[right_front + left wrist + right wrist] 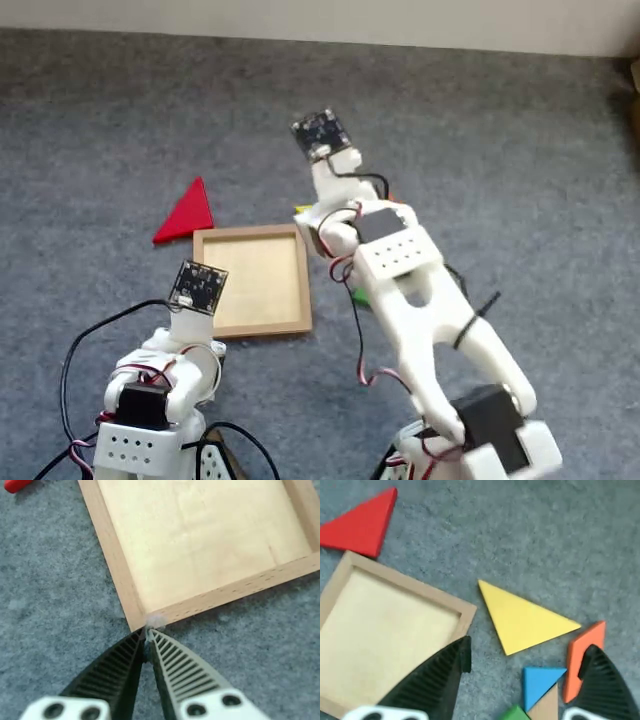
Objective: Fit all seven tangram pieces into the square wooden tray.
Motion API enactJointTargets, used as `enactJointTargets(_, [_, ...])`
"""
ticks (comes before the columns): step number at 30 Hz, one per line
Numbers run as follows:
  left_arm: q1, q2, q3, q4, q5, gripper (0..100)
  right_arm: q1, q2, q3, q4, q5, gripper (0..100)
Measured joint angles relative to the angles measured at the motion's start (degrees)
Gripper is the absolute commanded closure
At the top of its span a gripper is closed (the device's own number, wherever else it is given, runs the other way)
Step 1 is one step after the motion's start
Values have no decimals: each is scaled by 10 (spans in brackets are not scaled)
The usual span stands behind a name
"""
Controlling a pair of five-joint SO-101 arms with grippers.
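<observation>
"What sits nearest?"

"The left jaws, at the bottom of the left wrist view, are pressed together with their tips at a corner of the wooden tray (114, 560) on the grey tabletop (500, 130)."

"And the right jaws?"

"They're spread wide and holding nothing. Between them lie a blue triangle (536, 682) and an orange piece (580, 661). Beyond, at centre, is a yellow triangle (520, 617), just beside the tray. Farthest, at upper left, is the red triangle (362, 525)."
</observation>
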Motion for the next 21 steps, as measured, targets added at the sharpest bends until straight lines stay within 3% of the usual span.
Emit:
enactJointTargets(10, [0, 0, 0, 0, 0, 994, 3, 244, -147, -4, 4, 666])
enactJointTargets(21, [0, 0, 0, 0, 0, 994, 12, 327, -210, -4, 5, 666])
